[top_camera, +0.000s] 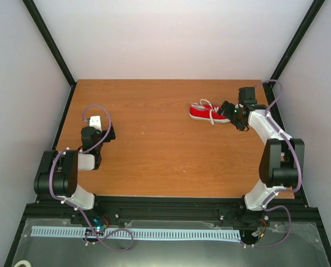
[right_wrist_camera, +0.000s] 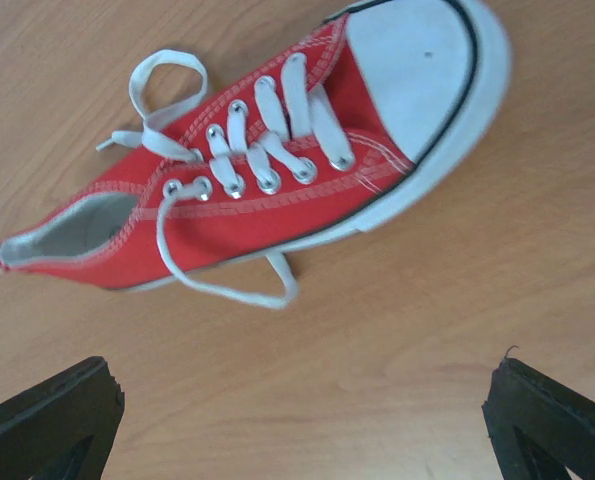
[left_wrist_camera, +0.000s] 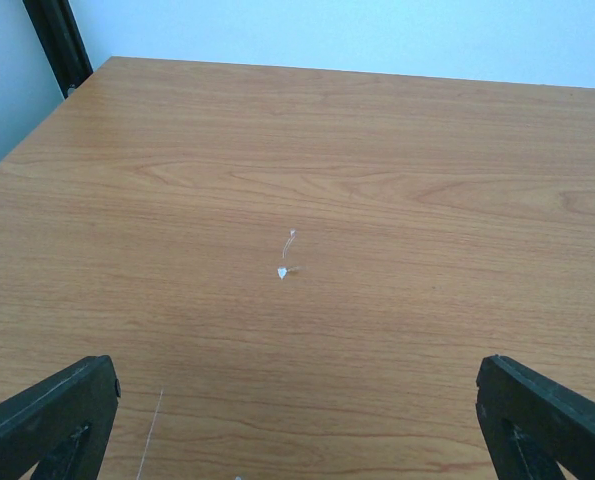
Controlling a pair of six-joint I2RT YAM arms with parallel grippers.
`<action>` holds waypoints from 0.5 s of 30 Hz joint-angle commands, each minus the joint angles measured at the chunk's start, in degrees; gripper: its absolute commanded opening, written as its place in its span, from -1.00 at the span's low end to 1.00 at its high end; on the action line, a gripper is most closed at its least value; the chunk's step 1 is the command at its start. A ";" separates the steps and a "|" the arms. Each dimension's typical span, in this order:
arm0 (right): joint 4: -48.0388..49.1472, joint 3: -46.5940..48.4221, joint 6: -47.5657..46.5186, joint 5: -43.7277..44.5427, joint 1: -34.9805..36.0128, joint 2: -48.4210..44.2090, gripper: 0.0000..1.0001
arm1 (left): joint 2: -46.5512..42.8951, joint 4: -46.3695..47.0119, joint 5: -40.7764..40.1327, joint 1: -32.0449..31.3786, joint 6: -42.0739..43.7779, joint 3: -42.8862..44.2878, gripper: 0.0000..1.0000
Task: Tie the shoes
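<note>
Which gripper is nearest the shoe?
The right gripper, open right beside the shoe; the left gripper is far across the table, no shoe in its view.

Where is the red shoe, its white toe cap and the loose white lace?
red canvas shoe (top_camera: 201,113): top view, red side.
white rubber toe cap (right_wrist_camera: 417,60): right wrist view, cap's middle.
loose white lace (right_wrist_camera: 227,292): right wrist view, lower strand.

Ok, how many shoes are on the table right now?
1. The red sneaker sits at the far right of the table, with its white laces untied. No second shoe shows in any view, though a few patches of tabletop are hidden.
</note>
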 commanded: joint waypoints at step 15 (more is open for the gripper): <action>-5.64 30.33 17.56 -10.62 6.48 34.83 0.27 | -0.66 3.10 0.13 0.16 1.24 1.12 0.99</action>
